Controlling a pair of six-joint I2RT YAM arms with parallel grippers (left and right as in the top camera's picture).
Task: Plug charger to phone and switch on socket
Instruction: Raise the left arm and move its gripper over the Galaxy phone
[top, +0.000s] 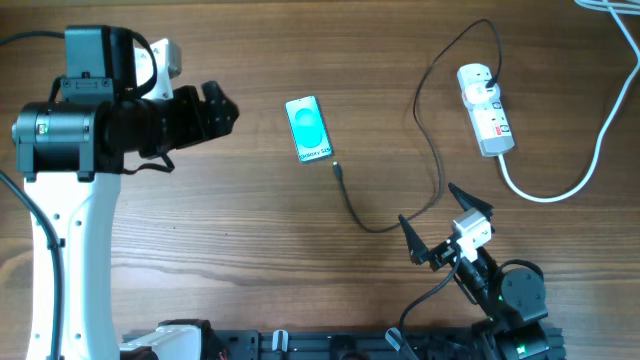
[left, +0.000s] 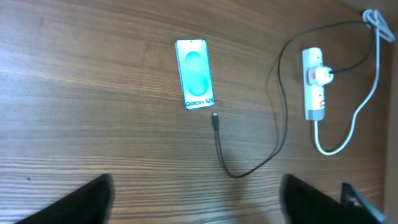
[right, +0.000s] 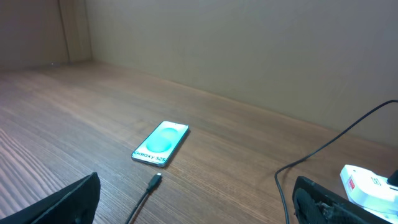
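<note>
The phone (top: 308, 128) lies flat mid-table, screen lit teal, its "Galaxy" end towards the charger's small black plug tip (top: 338, 170), which rests just short of it. The thin black charger cable (top: 437, 175) loops back to the white socket (top: 485, 110), where it is plugged in. My left gripper (top: 228, 112) hovers left of the phone, open and empty; its wrist view shows the phone (left: 194, 73), plug tip (left: 216, 120) and socket (left: 314, 84). Open as well, my right gripper (top: 440, 220) sits by the cable's bend, looking at the phone (right: 160, 143) and plug tip (right: 155, 182).
A thick white cord (top: 600, 140) curves from the socket's near end to a coiled bundle at the table's back right corner. The left arm's white base (top: 70, 250) stands at the left. The right arm's base (top: 515, 300) and a black rail (top: 300, 345) line the front edge.
</note>
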